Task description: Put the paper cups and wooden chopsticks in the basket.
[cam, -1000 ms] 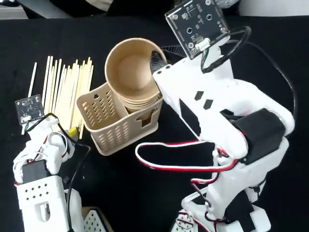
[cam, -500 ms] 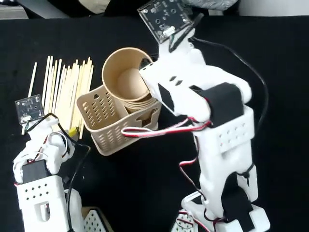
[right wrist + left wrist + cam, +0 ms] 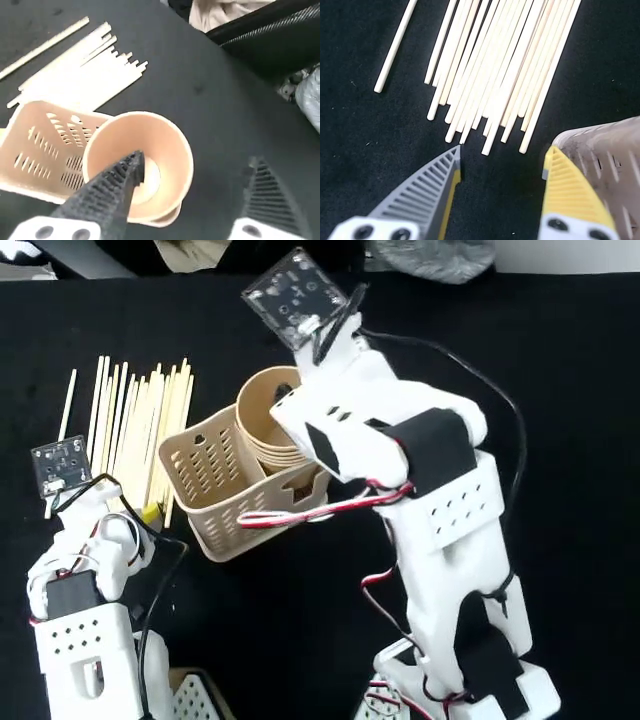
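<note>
The right gripper (image 3: 197, 162) gapes open, one finger dipping into the paper cups (image 3: 167, 137) stacked in the basket (image 3: 40, 135) beneath it, so lifting off askew could snag the rim and drag the cups out.

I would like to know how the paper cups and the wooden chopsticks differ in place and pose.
The paper cups stand nested inside the basket; the wooden chopsticks lie flat on the table beside it. The cups are round and tan; the chopsticks thin, pale sticks. The right hand hangs over the cups, the left hand over the chopstick ends. Shared: an open hand above each.
</note>
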Controlling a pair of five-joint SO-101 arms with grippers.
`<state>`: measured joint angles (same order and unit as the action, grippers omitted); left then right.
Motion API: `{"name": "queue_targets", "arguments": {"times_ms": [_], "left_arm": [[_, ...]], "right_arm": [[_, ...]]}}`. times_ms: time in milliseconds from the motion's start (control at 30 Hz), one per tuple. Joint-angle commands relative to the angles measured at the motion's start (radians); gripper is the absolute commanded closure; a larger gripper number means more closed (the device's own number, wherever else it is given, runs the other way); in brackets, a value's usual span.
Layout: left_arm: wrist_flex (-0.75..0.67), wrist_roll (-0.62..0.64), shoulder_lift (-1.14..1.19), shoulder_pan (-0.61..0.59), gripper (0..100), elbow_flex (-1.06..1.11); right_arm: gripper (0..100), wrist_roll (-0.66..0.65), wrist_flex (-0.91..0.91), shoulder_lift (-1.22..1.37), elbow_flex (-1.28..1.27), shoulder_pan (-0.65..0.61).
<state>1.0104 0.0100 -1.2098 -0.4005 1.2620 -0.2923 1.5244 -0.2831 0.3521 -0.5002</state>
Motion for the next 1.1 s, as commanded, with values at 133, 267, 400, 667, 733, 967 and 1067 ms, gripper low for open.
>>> {"name": "queue_targets", "arguments": {"times_ms": [133,267,400,667,733,967,1067], "left_arm": [[-0.012,0.012,-0.006,0.001,74,-0.008],[-0.012,0.012,-0.006,0.001,74,-0.007],[-0.012,0.012,-0.006,0.001,74,-0.007],[-0.012,0.012,-0.006,0.001,74,-0.007],[-0.012,0.012,-0.006,0.001,74,-0.007],[-0.012,0.012,-0.006,-0.002,74,-0.012],[-0.012,0.012,-0.006,-0.005,74,-0.016]], "right_arm": [[84.5,-0.009,-0.06,-0.031,-0.116,0.023],[92.4,-0.011,-0.126,-0.093,-0.259,0.021],[98.5,-0.035,-0.262,-0.202,-0.487,0.021],[98.7,-0.078,-0.789,-0.4,-1.132,0.023],[98.7,-0.107,-0.835,-0.426,-1.175,0.025],[98.7,-0.106,-0.713,-0.452,-0.957,0.038],[98.6,-0.103,-0.6,-0.45,-0.782,0.038]]}}
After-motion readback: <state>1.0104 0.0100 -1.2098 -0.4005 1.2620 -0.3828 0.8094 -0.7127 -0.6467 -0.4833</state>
